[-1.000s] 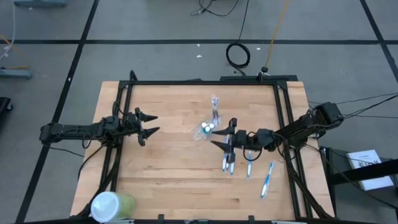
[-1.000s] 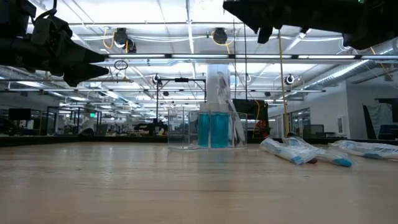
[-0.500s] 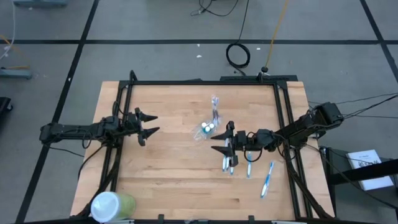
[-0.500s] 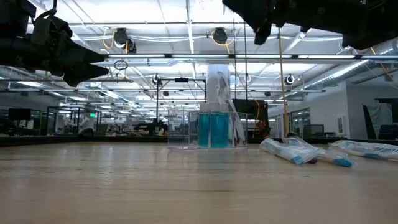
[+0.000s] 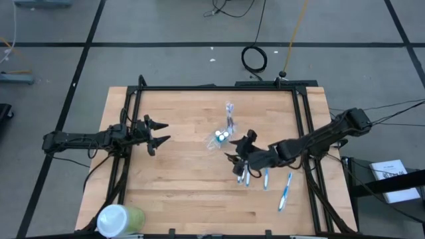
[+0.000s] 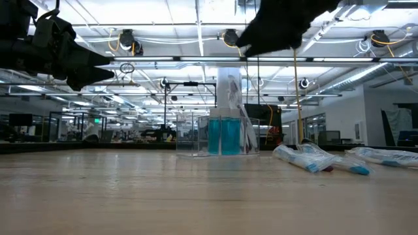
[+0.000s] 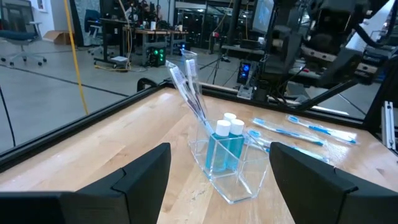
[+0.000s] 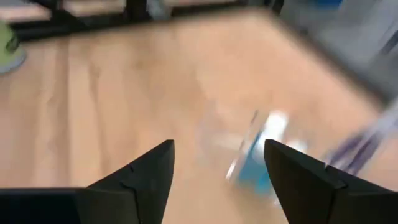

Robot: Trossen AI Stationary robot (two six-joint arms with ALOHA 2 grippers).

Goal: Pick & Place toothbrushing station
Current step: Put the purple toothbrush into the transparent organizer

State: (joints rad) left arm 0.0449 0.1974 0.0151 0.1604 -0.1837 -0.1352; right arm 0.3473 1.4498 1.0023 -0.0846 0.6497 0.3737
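The clear plastic cup (image 5: 221, 138) stands upright at mid-table with three white-capped teal tubes (image 7: 227, 129) and two toothbrushes (image 7: 186, 78) leaning in it. Three blue-and-white toothbrushes (image 5: 265, 178) lie flat on the table to its near right. My right gripper (image 5: 238, 158) hangs open in the air over their far ends, just to the near right of the cup, holding nothing. My left gripper (image 5: 159, 133) waits open and level at the table's left, pointing at the cup (image 7: 227, 168).
A green cup with a white lid (image 5: 118, 219) stands at the table's near left corner. One toothbrush (image 5: 285, 191) lies apart, nearer the right edge. A black frame (image 5: 219, 87) runs along the table's far edge and sides. Bare wood lies between my left gripper and the clear cup.
My right gripper has tipped down from pointing nearly level to pointing aslant down toward the clear cup. It has also dropped a little toward the table. The right wrist view is smeared by this motion. Cup and toothbrushes have stayed in place.
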